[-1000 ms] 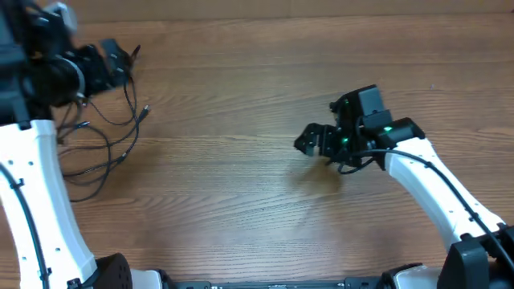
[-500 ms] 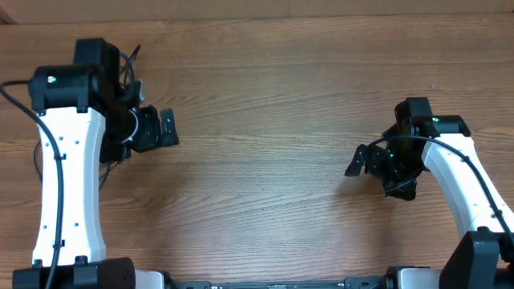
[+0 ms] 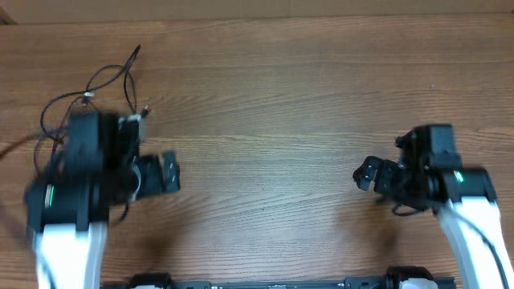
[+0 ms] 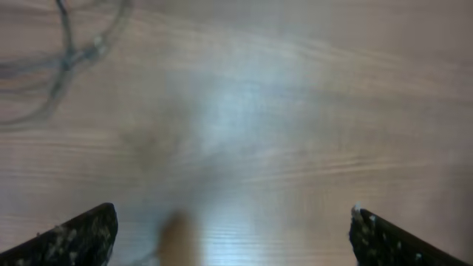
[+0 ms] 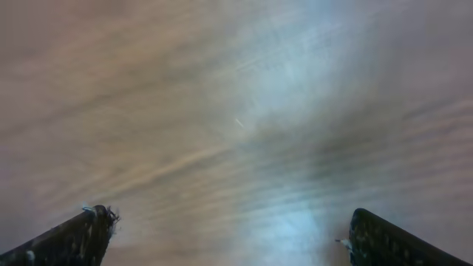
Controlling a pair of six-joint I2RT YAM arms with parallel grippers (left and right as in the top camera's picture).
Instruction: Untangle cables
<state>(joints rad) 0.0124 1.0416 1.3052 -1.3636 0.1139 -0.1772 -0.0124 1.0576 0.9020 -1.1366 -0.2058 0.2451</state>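
Note:
The cables [image 3: 100,80] are thin black cords in loose loops at the far left of the wooden table, partly hidden under my left arm. A blurred loop of them shows at the top left of the left wrist view [image 4: 63,59]. My left gripper [image 3: 169,172] is open and empty, to the right of the cables and nearer the front. My right gripper [image 3: 368,172] is open and empty at the right side, far from the cables. Both wrist views show wide-apart fingertips, the left gripper [image 4: 233,236] and the right gripper [image 5: 229,236], over bare wood.
The wooden table [image 3: 265,104] fills the overhead view. The arms' bases stand at the front edge. A plug end [image 3: 135,53] of one cord points toward the back right.
Both arms have pulled back toward the front edge. The left arm has moved off most of the cables but still covers their nearer loops. The right gripper moved right and nearer.

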